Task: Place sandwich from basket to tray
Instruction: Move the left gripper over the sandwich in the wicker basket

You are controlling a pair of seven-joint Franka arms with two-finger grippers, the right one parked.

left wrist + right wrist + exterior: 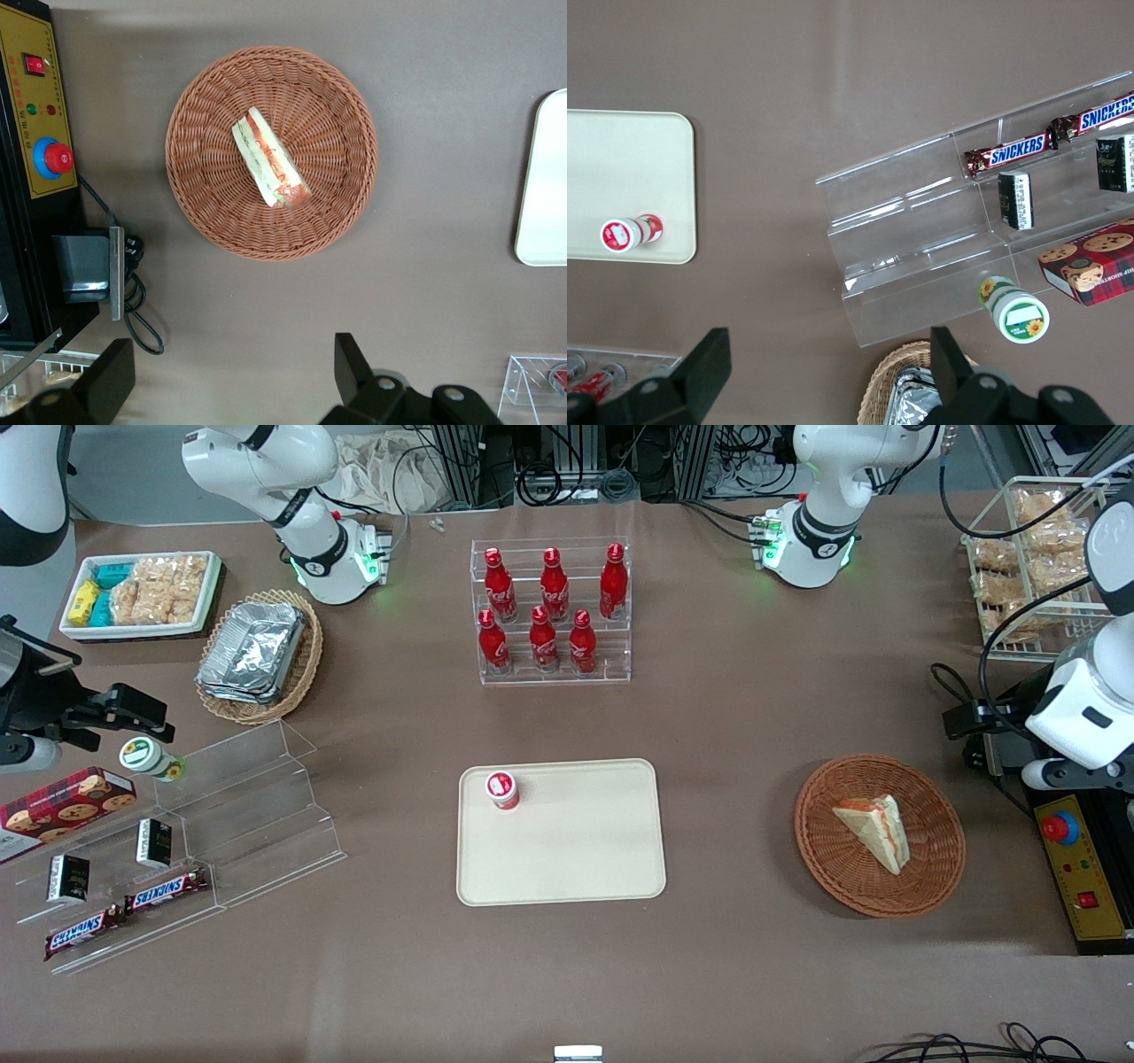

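Brown table [753, 974], mostly bare in the middle strip. Cream tray [576, 850] sits centre, flat, low rim, one small red-capped cup [501, 789] standing on its corner farther from the front camera, toward the parked arm's end; rest of the tray is bare. Round reddish wicker basket [921, 886] lies toward the working arm's end, well apart from the tray, bare table between them. Control box [1085, 877] with red stop button sits just beside the basket, at the table edge.

Sandwich [875, 829] is in the basket, roughly mid-bowl, a wedge resting on its edge, filling edge showing.

Left arm's gripper [235, 381] hangs high above the table beside the basket, not over the sandwich, holding nothing; fingers [106, 376] spread wide apart.

Handling, my guess: light, soft bread, squashes easily, layers may slide or split if pinched hard. Best pinch across the two flat bread faces near the thick middle, gentle closure, not on the thin tip or filling edge. With it on edge, one finger can go down along each bread face; basket weave gives little slip.

Room: basket rim is shallow, easy descent and lift-out. Straight carry to the tray looks unobstructed. Set down away from the cup. Keep clear of control box and cables.
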